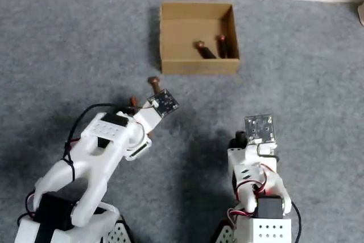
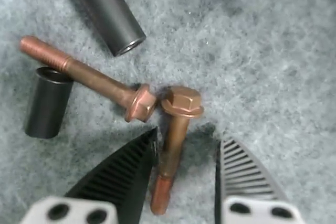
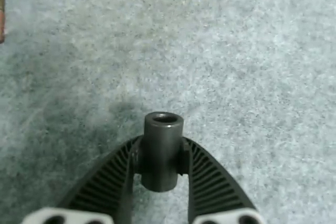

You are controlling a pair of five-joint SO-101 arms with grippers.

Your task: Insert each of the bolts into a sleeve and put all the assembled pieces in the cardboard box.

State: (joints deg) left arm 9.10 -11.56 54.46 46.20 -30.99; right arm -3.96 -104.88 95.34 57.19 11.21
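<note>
The right gripper [image 3: 160, 150] pinches a sleeve [image 3: 163, 129] with its hole free, likely waiting for the bolt [image 2: 177, 127] that the spread left gripper [image 2: 187, 136] sits around.

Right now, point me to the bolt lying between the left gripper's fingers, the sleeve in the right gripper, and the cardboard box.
bolt [image 2: 173, 145], left wrist view, mid-shank.
sleeve [image 3: 161, 145], right wrist view, outer wall.
cardboard box [image 1: 199, 68], high view, front wall.

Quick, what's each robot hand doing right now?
Left gripper: open, a bolt lying between its fingers.
Right gripper: closed, holding a black sleeve.
</note>
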